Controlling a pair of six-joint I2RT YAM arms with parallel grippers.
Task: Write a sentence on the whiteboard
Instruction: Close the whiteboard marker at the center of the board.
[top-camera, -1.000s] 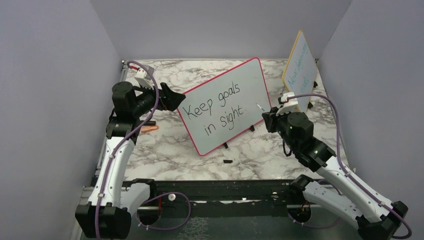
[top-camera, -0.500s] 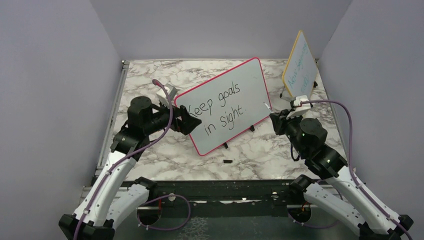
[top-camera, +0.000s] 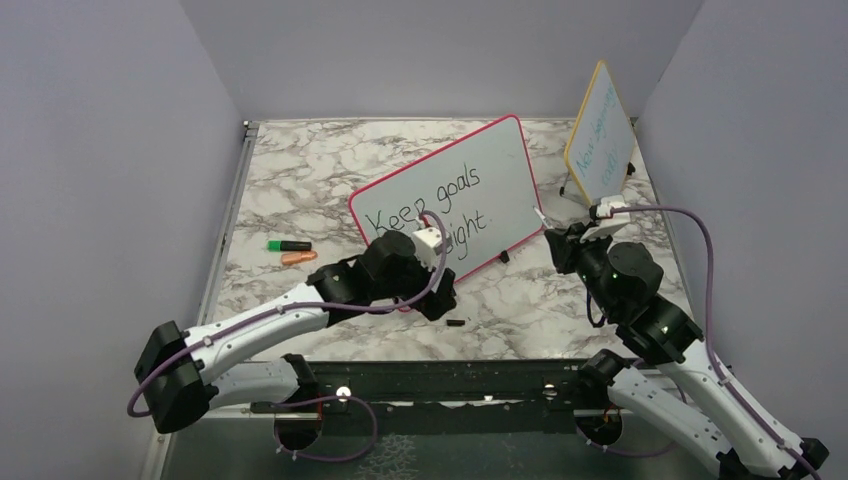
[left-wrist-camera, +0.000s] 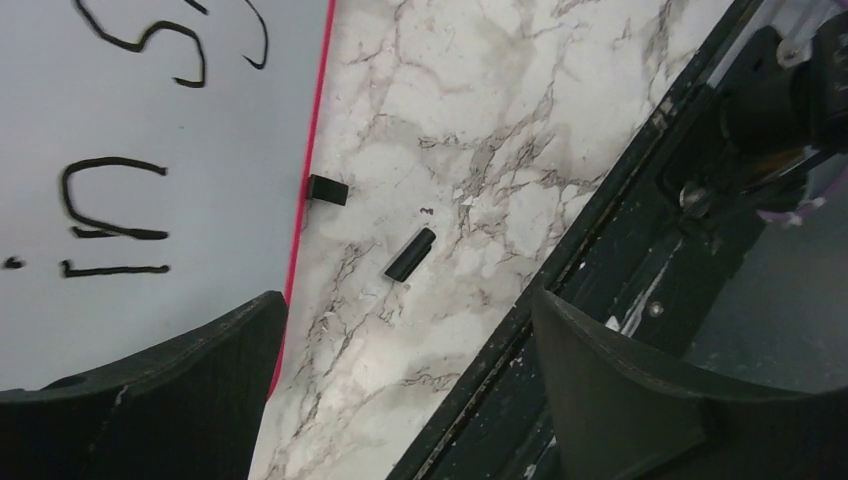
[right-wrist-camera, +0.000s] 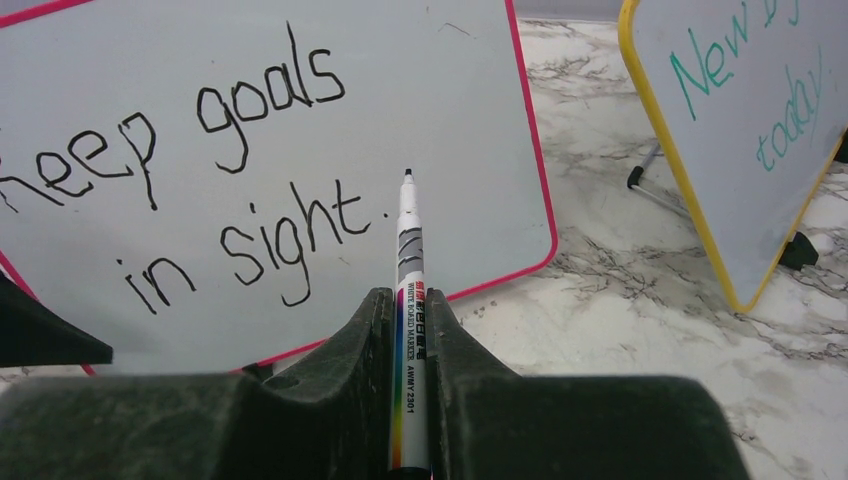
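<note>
left gripper (left-wrist-camera: 408, 300), jaws spread and empty, hangs low over the table (top-camera: 300, 170) near a black cap (left-wrist-camera: 410, 254), at the whiteboard's (top-camera: 500, 170) bottom edge. right gripper (right-wrist-camera: 408, 300) pinches a marker (right-wrist-camera: 407, 240), bare tip aimed at the whiteboard. the whiteboard stands tilted mid-table, bearing the sentence (right-wrist-camera: 268, 100) "keep goals in sight." yellow board (top-camera: 600, 130) far right.

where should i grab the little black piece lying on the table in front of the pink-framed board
Pinch the black piece across its narrow width at mid-length, coming straight down. It lies flat on the table, clear of the foot of the whiteboard, both long sides free. The open left gripper hangs closest.
</note>
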